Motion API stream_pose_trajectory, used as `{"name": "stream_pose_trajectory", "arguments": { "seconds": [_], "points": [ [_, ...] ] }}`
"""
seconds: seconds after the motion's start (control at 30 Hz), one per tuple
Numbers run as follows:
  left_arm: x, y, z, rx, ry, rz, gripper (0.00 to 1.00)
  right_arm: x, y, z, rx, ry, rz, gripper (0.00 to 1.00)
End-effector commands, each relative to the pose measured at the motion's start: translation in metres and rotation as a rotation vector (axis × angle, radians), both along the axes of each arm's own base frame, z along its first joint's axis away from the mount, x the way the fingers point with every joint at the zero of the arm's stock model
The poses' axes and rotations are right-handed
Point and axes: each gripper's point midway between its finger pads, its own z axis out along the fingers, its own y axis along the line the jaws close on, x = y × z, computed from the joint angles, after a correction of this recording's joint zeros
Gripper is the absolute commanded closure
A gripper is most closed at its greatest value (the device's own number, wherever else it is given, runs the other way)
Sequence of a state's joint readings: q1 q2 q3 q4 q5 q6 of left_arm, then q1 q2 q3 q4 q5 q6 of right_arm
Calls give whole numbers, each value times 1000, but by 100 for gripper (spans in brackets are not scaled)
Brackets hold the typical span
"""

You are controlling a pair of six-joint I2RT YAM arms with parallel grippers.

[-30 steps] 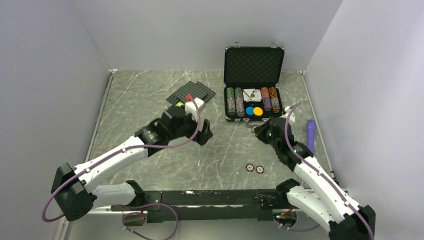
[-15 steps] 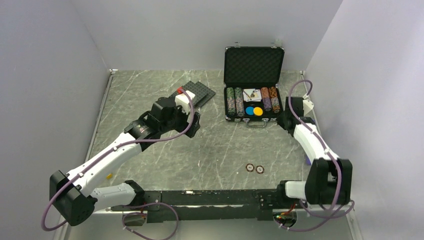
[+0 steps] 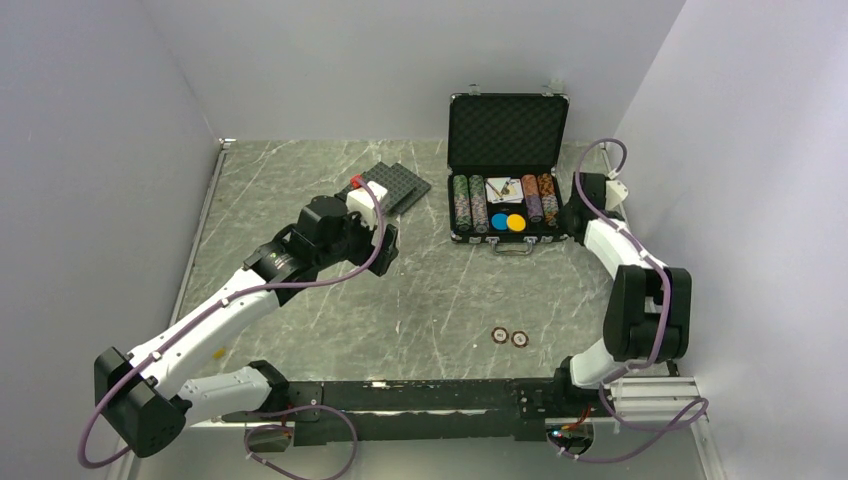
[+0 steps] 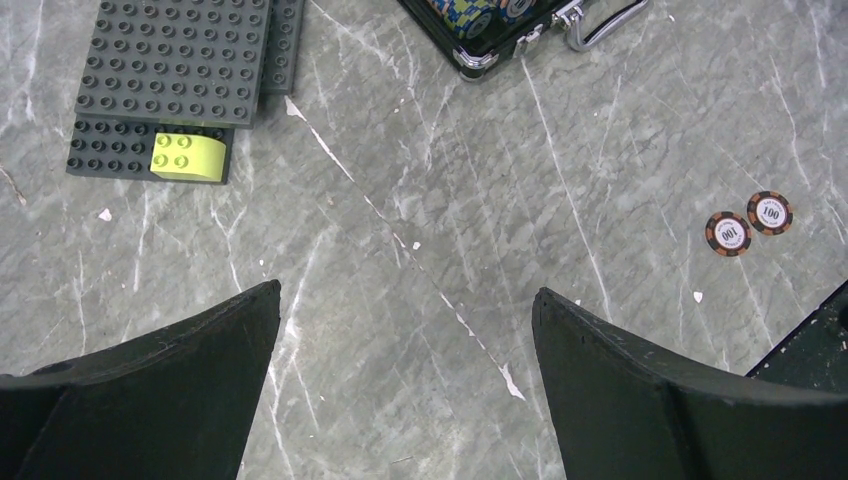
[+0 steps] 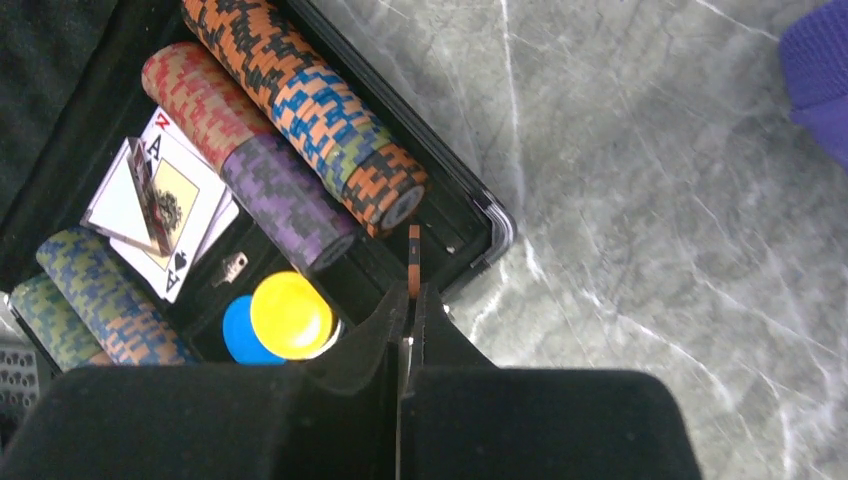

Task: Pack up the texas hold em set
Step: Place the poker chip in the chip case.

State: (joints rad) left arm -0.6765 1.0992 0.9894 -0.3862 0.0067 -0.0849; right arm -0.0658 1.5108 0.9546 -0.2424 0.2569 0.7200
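The right gripper pinched an orange chip edge-on over the briefcase's four o'clock corner — the left gripper gaped wide.

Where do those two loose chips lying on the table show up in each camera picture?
Top view: two loose chips low centre, near the arms' bases.
Left wrist: right edge, mid-height.
Right wrist: not in it.
Shared landmark: the black case, seen in all three.

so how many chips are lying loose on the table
2, side by side on the table, well in front of the case: left chip, right chip. More could be hidden.
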Motion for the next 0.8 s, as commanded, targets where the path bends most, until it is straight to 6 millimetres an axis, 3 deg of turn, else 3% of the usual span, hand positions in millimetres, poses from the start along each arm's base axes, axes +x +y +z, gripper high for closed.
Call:
{"name": "stream_pose_trajectory", "arguments": {
  "seconds": [0.0, 0.43, 0.53, 0.77],
  "points": [
    [0, -4, 16, -35, -43, -23, 1, 31, -6, 10, 18, -69, -45, 100],
    [-1, -6, 15, -40, -37, -36, 1, 48, -6, -13, 45, -57, -76, 99],
    [-1, -6, 15, -38, -35, -35, 1, 53, -4, -15, 59, -62, -72, 91],
    [-1, -8, 13, -34, -30, -40, 1, 57, -1, -14, 77, -86, -69, 83]
  ]
}}
